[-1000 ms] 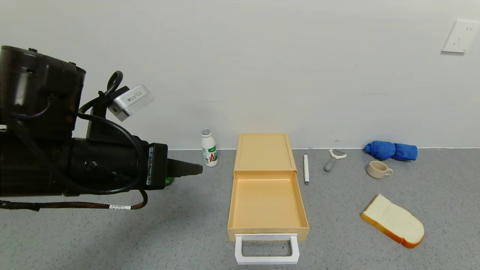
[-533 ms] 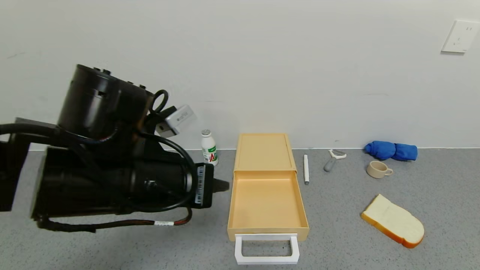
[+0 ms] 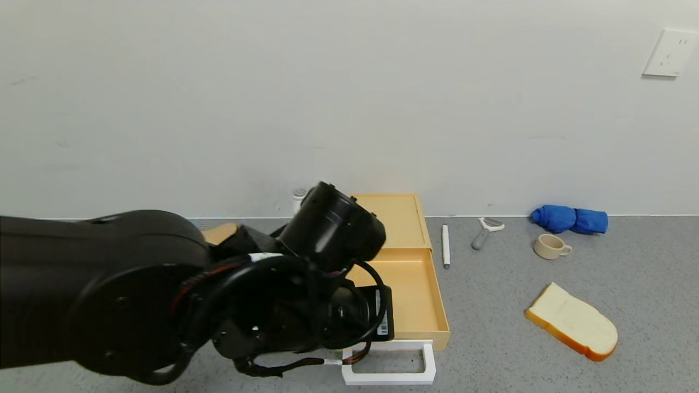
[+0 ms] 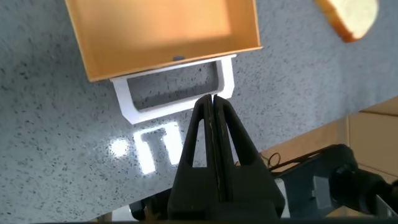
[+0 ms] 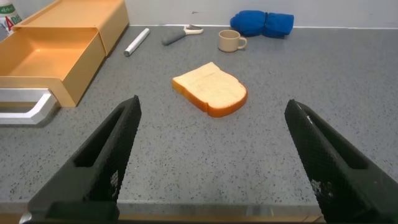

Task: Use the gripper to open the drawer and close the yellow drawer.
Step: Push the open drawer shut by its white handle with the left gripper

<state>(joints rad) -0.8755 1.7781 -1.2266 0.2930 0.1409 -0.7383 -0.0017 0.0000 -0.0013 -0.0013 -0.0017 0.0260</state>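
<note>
The pale-yellow drawer lies in the middle of the grey table with its tray pulled out and the white loop handle at the front. My left arm reaches across the tray's left part and hides the gripper's fingers in the head view. In the left wrist view the left gripper is shut and empty, its tips well above the handle's front bar near one corner. The right gripper is open and empty, well above the table's front right; the open drawer shows beside it.
A bread slice lies right of the drawer. A pen, a peeler, a beige cup and a blue cloth lie at the back right. A bottle's cap shows behind my left arm. The wall is close behind.
My left arm has swung from the far left to the right and down, over the tray's left part and the handle. The drawer has stayed open and has not moved.
</note>
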